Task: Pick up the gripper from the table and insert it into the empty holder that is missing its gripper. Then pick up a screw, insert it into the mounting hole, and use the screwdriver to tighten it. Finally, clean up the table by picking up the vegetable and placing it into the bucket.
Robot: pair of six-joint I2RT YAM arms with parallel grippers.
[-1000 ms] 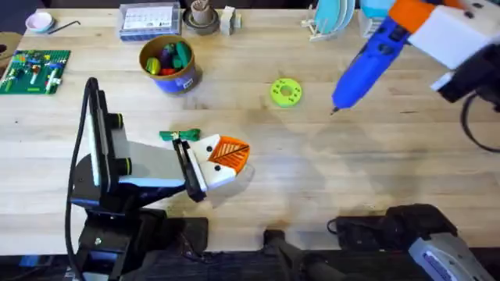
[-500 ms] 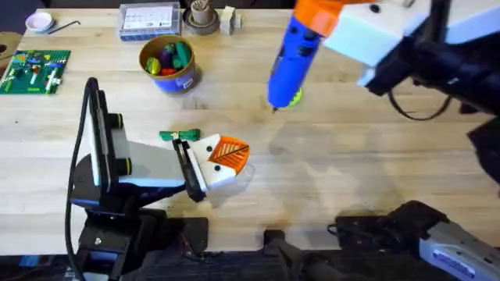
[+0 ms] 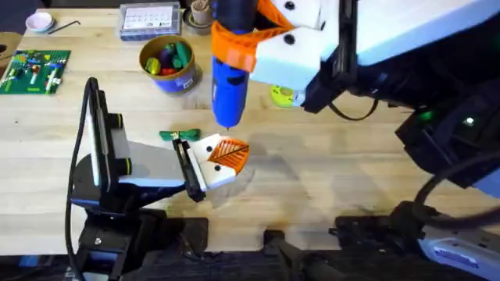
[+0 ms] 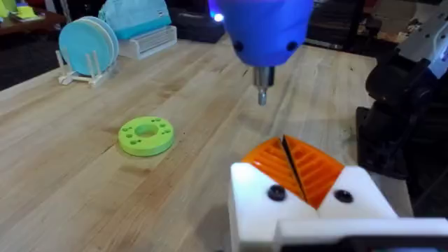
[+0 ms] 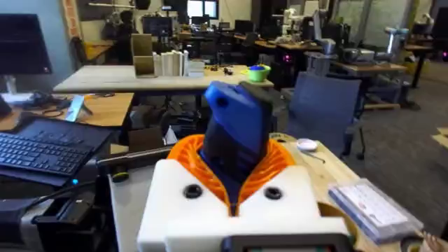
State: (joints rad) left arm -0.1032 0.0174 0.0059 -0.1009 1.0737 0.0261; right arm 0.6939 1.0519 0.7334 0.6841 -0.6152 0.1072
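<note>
My right gripper (image 3: 244, 43) is shut on the blue screwdriver (image 3: 230, 82), which hangs nearly upright with its metal tip (image 4: 262, 92) just above and beyond my left gripper (image 3: 228, 154). In the right wrist view the screwdriver (image 5: 234, 133) sits between the orange ribbed pads (image 5: 280, 164). My left gripper (image 4: 297, 166) rests low over the table, its two orange fingers pressed shut with nothing between them. Its white mount shows two dark spots on the front. The dark-green vegetable (image 3: 178, 136) lies just behind the left arm. The blue bucket (image 3: 168, 64) holds toy foods at the back left. The screw is out of view.
A lime-green disc (image 4: 146, 135) lies right of the screwdriver, half hidden under the right arm (image 3: 283, 96). Along the back edge stand a green brick board (image 3: 35, 70), a clear box (image 3: 148, 22), a grey dish (image 3: 201, 22) and a plate rack (image 4: 87, 49).
The right arm swept left across the table with the screwdriver, from the far right to just over the left gripper, and the tool turned upright. The left arm stayed still.
</note>
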